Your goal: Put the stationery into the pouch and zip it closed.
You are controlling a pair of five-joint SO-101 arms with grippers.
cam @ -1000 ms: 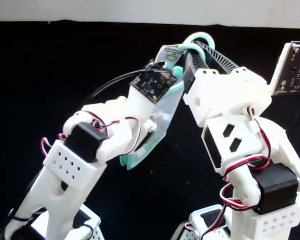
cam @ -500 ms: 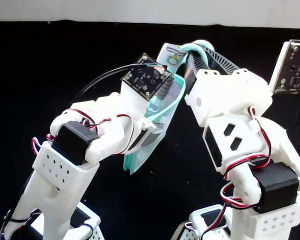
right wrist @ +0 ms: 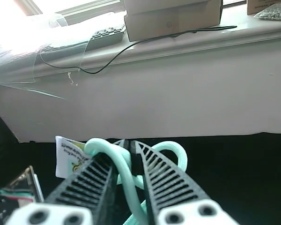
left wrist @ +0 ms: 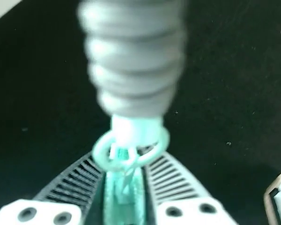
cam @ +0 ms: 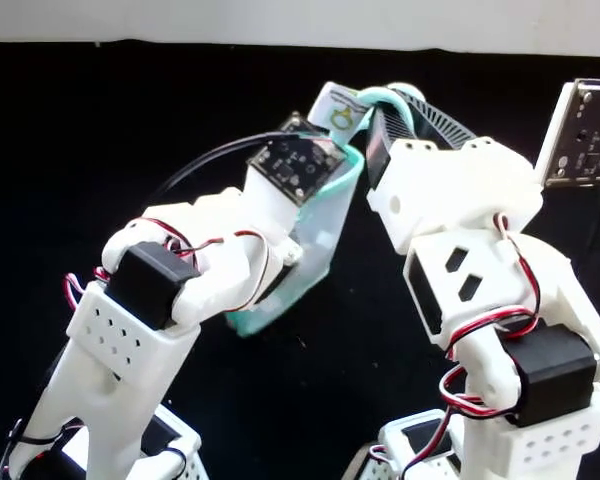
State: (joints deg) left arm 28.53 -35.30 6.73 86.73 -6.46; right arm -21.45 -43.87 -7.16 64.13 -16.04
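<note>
Black table; L pincer, R pincer raised, clamp pouch.

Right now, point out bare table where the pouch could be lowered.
Bare black table stretches between the white wall strip and the left arm. A narrower gap lies between the two arms, below the pouch. Crowded above, where left hand and right hand clamp it.

Black table under both white arm bases
</note>
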